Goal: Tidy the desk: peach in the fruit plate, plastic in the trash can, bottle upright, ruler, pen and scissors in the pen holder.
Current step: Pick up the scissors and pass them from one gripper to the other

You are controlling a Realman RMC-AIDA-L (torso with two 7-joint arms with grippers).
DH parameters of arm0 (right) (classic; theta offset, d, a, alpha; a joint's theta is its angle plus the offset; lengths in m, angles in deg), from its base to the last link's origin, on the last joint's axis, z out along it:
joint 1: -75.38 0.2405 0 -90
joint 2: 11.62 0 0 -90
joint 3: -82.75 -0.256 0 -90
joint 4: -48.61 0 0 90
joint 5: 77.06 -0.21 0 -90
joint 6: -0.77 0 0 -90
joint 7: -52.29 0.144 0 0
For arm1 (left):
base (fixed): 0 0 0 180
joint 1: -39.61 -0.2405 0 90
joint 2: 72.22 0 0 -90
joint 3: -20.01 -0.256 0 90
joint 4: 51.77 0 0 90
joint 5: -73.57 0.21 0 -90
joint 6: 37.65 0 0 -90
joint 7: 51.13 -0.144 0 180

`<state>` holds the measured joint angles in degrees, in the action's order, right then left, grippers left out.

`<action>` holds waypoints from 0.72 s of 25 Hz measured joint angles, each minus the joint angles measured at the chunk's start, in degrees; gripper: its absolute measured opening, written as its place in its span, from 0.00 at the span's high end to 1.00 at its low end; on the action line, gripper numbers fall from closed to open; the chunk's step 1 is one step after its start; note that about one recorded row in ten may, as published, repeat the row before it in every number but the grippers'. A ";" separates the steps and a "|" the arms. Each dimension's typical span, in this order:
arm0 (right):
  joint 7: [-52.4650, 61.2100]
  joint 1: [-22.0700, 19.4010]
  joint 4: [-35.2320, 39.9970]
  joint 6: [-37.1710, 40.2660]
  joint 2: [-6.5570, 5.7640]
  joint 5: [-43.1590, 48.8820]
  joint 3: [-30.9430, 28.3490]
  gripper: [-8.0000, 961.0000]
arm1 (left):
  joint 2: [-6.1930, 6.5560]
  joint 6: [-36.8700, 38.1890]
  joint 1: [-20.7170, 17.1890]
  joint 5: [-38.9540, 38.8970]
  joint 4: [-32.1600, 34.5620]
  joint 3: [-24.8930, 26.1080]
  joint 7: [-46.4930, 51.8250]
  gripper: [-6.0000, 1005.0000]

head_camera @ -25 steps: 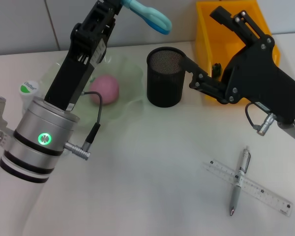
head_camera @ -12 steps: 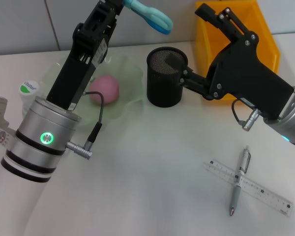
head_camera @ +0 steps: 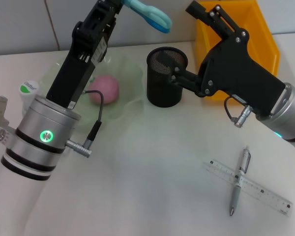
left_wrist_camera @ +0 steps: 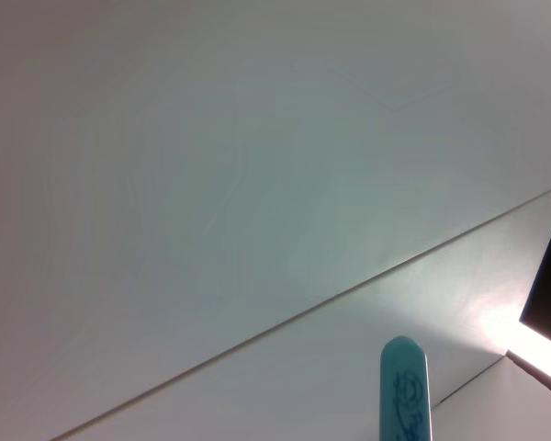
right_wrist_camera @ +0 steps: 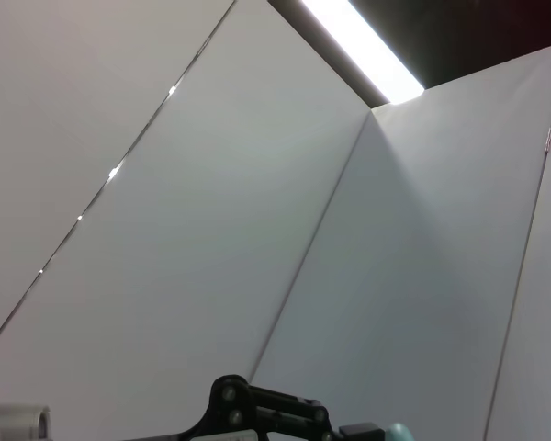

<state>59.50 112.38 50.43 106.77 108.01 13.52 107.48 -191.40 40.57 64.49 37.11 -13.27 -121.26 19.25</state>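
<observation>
My left gripper (head_camera: 117,4) is raised at the top edge of the head view, shut on the teal scissors (head_camera: 150,14), whose handle sticks out to the right; the scissors' tip (left_wrist_camera: 404,390) also shows in the left wrist view. Lower and to the right stands the black mesh pen holder (head_camera: 165,78). My right gripper (head_camera: 184,44) is raised open well above the holder, near the scissors' handle. The pink peach (head_camera: 104,88) lies in the clear green fruit plate (head_camera: 132,73). Pen (head_camera: 238,179) and ruler (head_camera: 255,189) lie crossed at the front right. The plastic is out of view.
The yellow trash can (head_camera: 260,29) stands at the back right, partly behind my right arm. A bottle (head_camera: 28,89) with a green-and-white cap stands at the far left behind my left arm. The wrist views show only wall and ceiling besides the scissors and part of a gripper.
My right arm has swung left, bringing its open gripper from in front of the yellow can closer to the scissors' handle. The left arm and scissors have stayed still.
</observation>
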 joint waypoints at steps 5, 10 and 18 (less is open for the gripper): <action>-0.08 0.86 -0.26 -0.67 0.00 0.00 -0.65 0.13 | 0.00 0.00 0.00 -0.21 -0.01 -0.03 -0.04 0.68; -0.53 1.60 -0.36 -1.73 0.00 -0.01 -0.82 0.13 | 0.00 0.00 -0.01 -0.54 0.15 -0.15 -0.33 0.68; -3.03 2.38 -1.77 -2.05 -0.02 -0.06 -0.83 0.13 | 0.00 -0.94 0.34 -0.53 0.16 0.11 -1.26 0.67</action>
<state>56.48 114.76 48.66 104.73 107.99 13.46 106.65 -191.40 39.63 64.83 36.57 -13.12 -121.15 17.99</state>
